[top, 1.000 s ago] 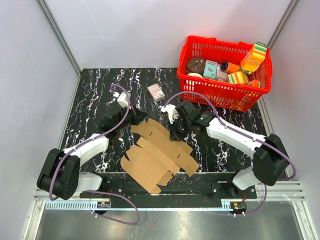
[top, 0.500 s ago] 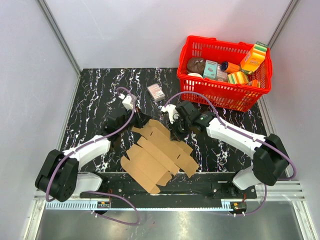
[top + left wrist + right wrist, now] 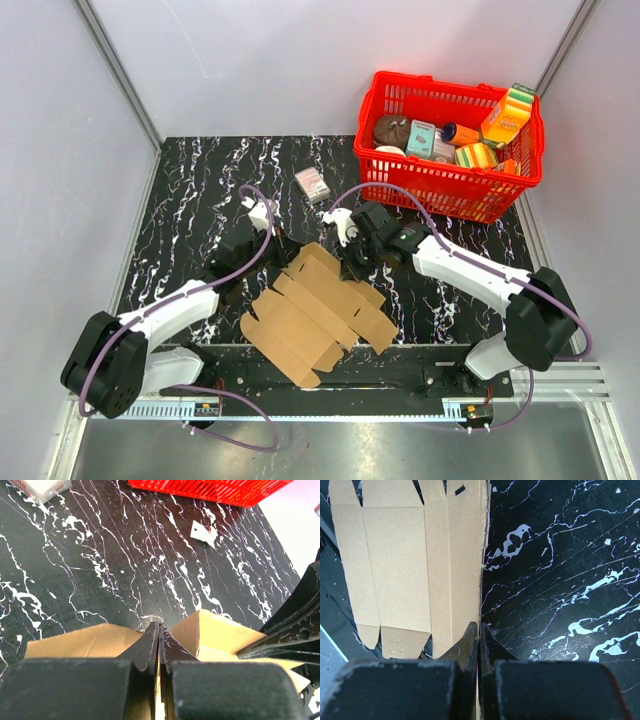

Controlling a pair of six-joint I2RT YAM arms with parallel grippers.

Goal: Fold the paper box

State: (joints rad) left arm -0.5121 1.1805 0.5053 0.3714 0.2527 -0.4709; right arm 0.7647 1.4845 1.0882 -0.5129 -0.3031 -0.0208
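On the black marbled surface [image 3: 200, 190] between the two arms, the paper box [image 3: 315, 318] lies mostly as a flat die-cut sheet, its far edge pinched by the left claw [image 3: 159, 626] and right claw [image 3: 479, 626], with the folding apparently barely begun.

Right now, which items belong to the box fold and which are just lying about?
Job: paper box, left gripper and right gripper, both pinching its edges.
Lying about: red basket, grocery packs inside it, small printed carton.
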